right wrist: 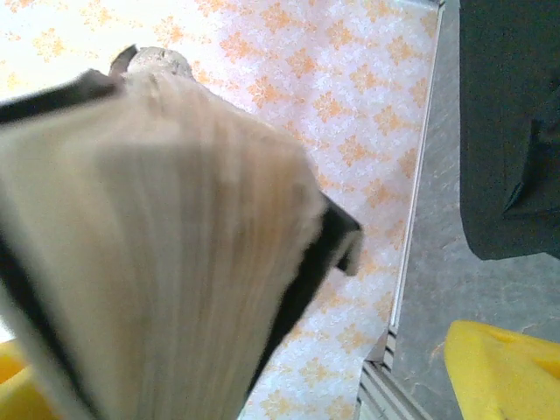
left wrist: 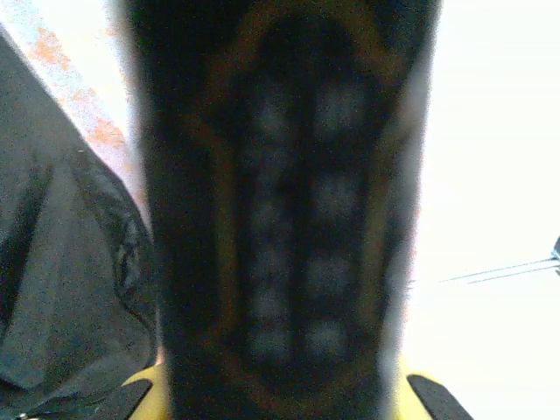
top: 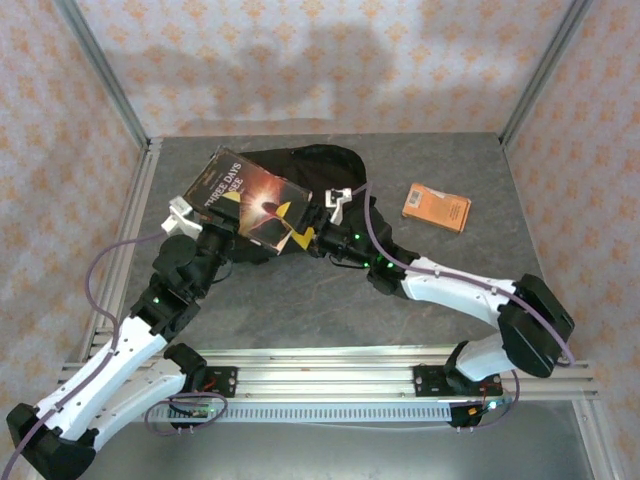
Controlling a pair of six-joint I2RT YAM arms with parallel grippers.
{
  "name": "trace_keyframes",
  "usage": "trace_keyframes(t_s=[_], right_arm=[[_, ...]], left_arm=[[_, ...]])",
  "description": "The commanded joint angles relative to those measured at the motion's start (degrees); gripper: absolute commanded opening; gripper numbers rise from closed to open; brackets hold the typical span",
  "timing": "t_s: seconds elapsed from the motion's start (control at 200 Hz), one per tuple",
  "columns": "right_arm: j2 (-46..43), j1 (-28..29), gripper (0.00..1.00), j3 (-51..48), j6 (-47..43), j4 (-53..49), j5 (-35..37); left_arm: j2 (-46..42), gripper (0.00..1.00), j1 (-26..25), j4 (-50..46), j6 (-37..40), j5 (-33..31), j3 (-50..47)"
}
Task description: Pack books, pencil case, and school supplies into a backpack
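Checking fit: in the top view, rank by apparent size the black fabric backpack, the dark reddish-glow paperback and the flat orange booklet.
1. Black fabric backpack, partly covered, likely largest.
2. Dark reddish-glow paperback, raised nearer the camera; close call.
3. Flat orange booklet, clearly smallest.

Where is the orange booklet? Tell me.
In the top view, the orange booklet lies flat on the table's far right part, right of the backpack.
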Motion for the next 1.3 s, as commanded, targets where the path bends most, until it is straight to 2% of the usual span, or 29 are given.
trace_keyframes(t_s=[0.0,0.13,0.305,0.45,0.701,0.876,0.991,1.046,1.136,1.296], right_arm=[[-2.6,0.2,0.96,-0.3,-4.7,-3.9,2.3],[-1.9,0.2,0.97,-0.2,-2.8,-2.2,1.6],[4.0,0.1,0.89,2.9,7.5,12.4,-2.1],[4.5,0.2,0.83,5.4,9.2,16.1,-0.1],[4.2,0.2,0.5,7.8,7.1,14.6,1.4],[4.4,0.1,0.22,7.5,6.4,12.3,2.4],[2.8,0.1,0.03,6.4,3.8,8.8,3.9],[1.0,0.2,0.0,5.8,1.3,5.7,5.7],[-3.8,-0.4,0.0,6.4,-5.5,-7.2,11.0],[-11.6,-1.1,0.0,11.7,-16.3,-36.5,28.0]], left_arm=[[-1.0,0.0,-0.5,1.5,1.3,-1.3,2.8],[-0.5,0.0,-0.5,1.9,1.1,-0.8,2.7],[0.2,0.0,-0.5,2.9,-0.5,0.2,1.7],[0.2,0.0,-0.7,2.3,-0.8,0.3,1.0],[1.5,0.0,-1.8,1.7,-1.5,0.4,-0.1],[2.6,0.0,-3.2,1.4,-1.1,-0.6,-0.2],[2.4,0.0,-3.3,-1.1,-0.3,-1.5,0.4],[2.8,0.0,-3.4,-4.4,2.2,-1.1,2.2],[5.4,0.16,-3.3,-11.0,10.2,1.6,7.3],[15.2,0.42,-3.3,-26.2,20.3,3.7,19.5]])
